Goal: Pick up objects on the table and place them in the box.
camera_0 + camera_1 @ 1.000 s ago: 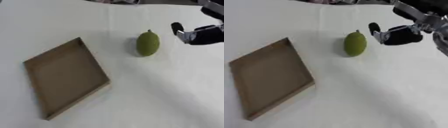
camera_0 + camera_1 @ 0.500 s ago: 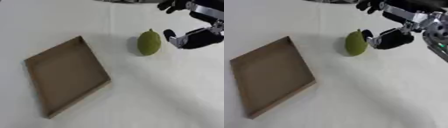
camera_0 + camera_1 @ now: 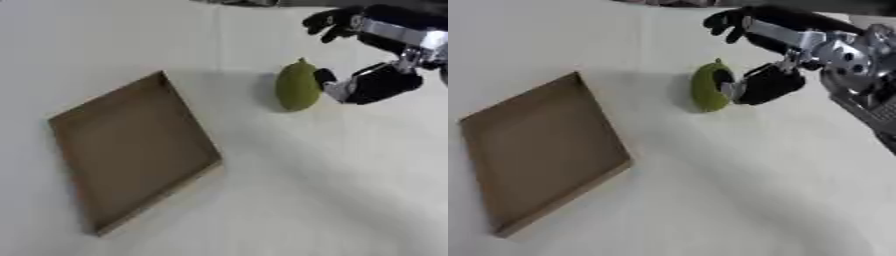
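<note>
A green oval fruit (image 3: 297, 86) lies on the white table, right of centre toward the far side. My right hand (image 3: 765, 83) comes in from the upper right and stands open beside it. Its thumb (image 3: 367, 86) is above the fruit's right side, not touching, and its fingers (image 3: 726, 22) are spread beyond the fruit's far end, apart from it. A shallow brown cardboard box (image 3: 131, 150) lies turned askew at the left, with nothing in it. My left hand shows in neither view.
The white table (image 3: 332, 200) stretches bare to the right of the box and in front of the fruit. The right forearm (image 3: 859, 75) crosses the upper right corner.
My right hand has moved left to the fruit, its fingers now spread past the fruit's far end and its thumb above the fruit's side. Fruit and box have stayed put.
</note>
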Controlling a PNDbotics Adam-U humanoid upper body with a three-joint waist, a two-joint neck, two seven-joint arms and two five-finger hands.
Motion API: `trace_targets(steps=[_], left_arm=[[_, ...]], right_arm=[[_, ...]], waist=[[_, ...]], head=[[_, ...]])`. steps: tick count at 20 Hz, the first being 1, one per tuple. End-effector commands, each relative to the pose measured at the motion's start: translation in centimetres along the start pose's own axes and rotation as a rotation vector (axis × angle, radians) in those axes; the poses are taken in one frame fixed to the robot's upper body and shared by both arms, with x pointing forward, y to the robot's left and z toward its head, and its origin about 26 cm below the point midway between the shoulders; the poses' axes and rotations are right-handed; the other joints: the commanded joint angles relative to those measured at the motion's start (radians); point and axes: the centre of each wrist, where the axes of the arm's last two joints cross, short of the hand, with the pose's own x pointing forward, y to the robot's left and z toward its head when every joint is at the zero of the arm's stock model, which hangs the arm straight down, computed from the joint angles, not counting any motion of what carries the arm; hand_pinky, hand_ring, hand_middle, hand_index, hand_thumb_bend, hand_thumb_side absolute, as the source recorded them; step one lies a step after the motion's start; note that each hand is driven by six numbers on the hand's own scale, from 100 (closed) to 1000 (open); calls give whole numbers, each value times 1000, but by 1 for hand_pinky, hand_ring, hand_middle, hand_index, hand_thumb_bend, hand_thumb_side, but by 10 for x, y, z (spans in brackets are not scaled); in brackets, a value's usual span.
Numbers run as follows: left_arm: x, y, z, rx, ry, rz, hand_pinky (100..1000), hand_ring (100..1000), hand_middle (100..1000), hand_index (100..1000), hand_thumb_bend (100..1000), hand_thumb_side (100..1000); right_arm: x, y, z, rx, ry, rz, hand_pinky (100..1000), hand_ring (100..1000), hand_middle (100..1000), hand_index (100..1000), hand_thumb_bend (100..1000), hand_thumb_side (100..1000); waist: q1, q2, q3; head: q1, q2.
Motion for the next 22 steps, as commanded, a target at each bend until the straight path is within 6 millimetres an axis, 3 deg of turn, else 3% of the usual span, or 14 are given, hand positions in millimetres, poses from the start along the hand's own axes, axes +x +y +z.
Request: trace_targets(steps=[1,13,22], left_arm=[[5,0,-7,-10,-28,6,580,528,513,733,100,591],[4,0,-5,-9,-19,8,579,527,512,732,100,592],[4,0,-3,-9,-12,11,578,526,512,731,100,592]], right_arm=[[-4,-5,-5,-6,35,42,967,912,919,993,100,156],[-34,11,-44,60,130,99,981,934,940,1000,100,170],[-52,21,-64,116,169,90,982,939,947,999,100,237]], waist=[[4,-23,1],[5,-22,6],[5,-22,9]], head=[[-5,-1],[-5,-8],[-7,-14]])
